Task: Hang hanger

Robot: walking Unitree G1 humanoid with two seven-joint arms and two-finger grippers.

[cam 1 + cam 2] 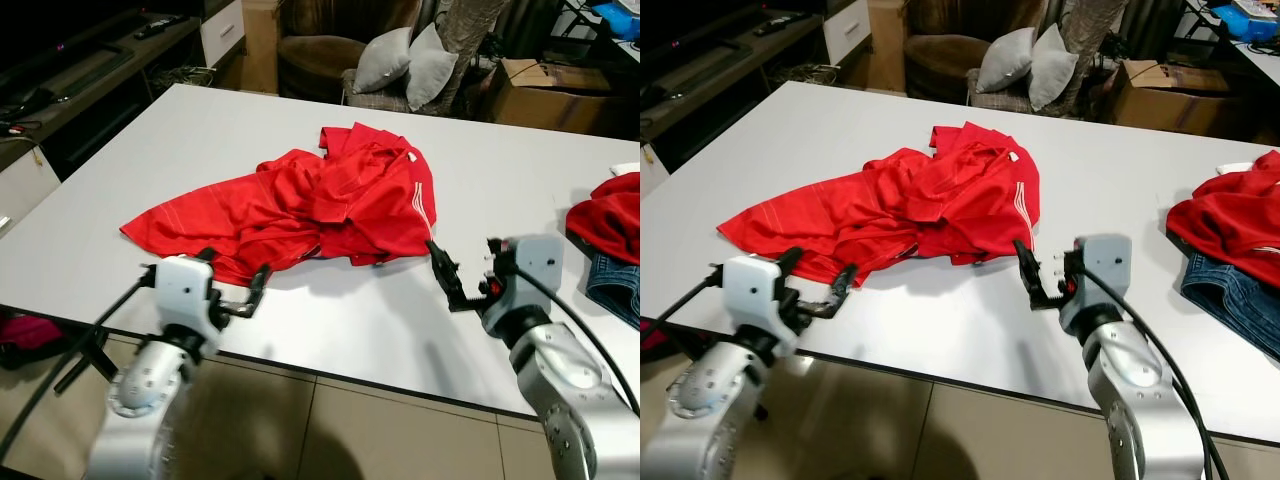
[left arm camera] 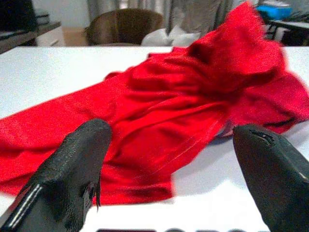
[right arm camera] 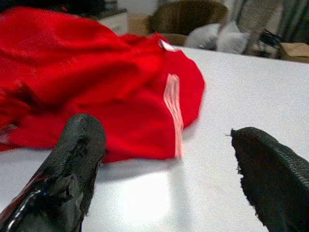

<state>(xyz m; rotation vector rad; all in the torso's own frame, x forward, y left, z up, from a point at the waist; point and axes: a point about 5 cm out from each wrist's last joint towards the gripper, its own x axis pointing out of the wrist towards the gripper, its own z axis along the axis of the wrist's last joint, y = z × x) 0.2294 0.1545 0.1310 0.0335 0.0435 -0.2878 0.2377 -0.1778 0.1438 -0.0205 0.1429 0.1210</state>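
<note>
Both grippers hover at the counter's (image 1: 420, 330) near edge, jaws spread and empty: left gripper (image 1: 232, 290) by the red shirt's (image 1: 320, 205) hem, right gripper (image 1: 468, 272) beside its striped side, mid-counter

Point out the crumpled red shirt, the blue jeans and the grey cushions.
Crumpled red shirt (image 1: 330, 200), left eye view, bunched middle.
Blue jeans (image 1: 615, 285), left eye view, folded edge.
Grey cushions (image 1: 405, 62), left eye view, front faces.
</note>
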